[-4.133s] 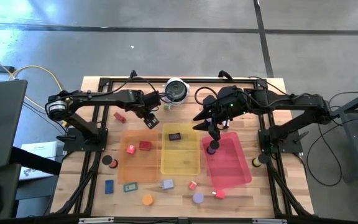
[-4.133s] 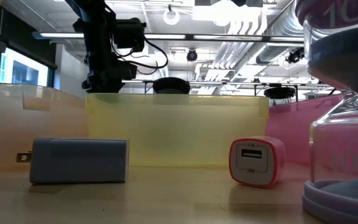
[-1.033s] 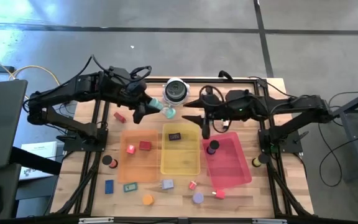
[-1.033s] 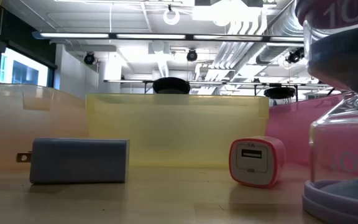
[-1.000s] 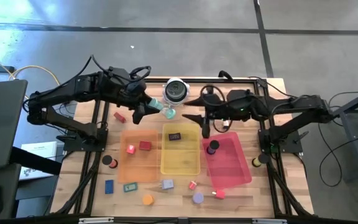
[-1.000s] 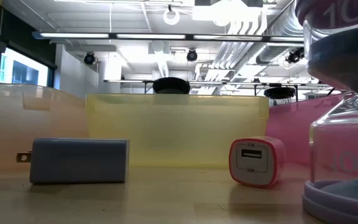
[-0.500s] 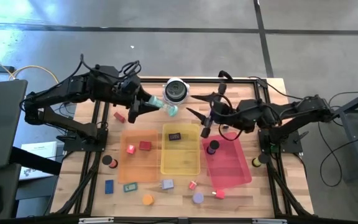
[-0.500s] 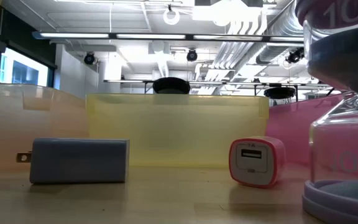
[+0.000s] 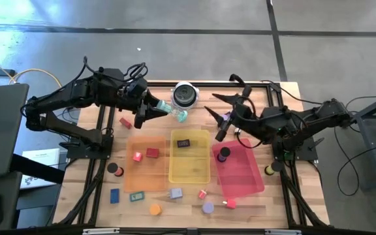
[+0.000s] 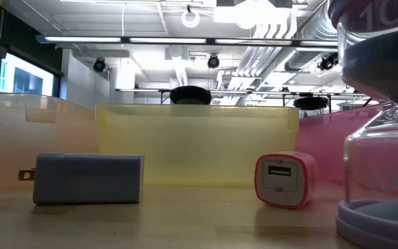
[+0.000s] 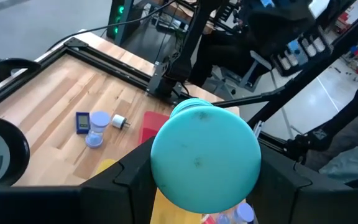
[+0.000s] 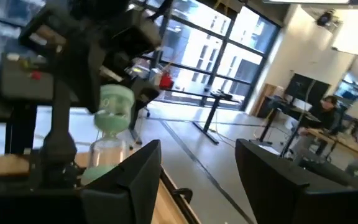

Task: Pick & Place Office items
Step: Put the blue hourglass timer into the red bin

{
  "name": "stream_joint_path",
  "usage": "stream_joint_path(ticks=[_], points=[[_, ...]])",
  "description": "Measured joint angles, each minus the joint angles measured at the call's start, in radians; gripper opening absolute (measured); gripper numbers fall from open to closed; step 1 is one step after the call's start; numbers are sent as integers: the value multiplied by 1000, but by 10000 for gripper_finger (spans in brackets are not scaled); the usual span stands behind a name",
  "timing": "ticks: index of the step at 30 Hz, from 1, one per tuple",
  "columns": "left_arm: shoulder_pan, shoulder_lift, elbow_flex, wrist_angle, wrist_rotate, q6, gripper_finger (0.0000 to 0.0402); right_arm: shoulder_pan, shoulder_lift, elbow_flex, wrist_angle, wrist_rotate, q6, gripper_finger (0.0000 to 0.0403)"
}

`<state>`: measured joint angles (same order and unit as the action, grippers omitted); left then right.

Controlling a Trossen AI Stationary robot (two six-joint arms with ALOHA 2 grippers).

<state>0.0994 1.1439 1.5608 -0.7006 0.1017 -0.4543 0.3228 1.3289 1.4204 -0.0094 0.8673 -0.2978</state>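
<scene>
2 grippers raised: left gripper (image 9: 156, 111) clamped on teal hourglass (image 9: 177, 115), right gripper (image 9: 220, 117) spread apart.

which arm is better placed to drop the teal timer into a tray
Left. The left gripper is shut on the teal timer, lifted near the yellow tray. The right gripper is open and empty above the red tray.

Teal hourglass (image 9: 179, 115); orange tray (image 9: 130, 180), yellow tray (image 9: 189, 176).
</scene>
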Motion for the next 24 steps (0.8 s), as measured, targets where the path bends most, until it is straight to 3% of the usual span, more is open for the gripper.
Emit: stream_joint_path(ticks=[5,11,20,24], points=[[0,0,0,0,2,-25,188,29,0,0,13,176,-23,232],[0,0,0,0,2,-25,188,61,0,0,13,93,-74,238],[0,0,0,0,2,-25,188,60,0,0,-2,119,-9,238],[0,0,0,0,2,-25,188,59,0,0,-2,171,-74,238]])
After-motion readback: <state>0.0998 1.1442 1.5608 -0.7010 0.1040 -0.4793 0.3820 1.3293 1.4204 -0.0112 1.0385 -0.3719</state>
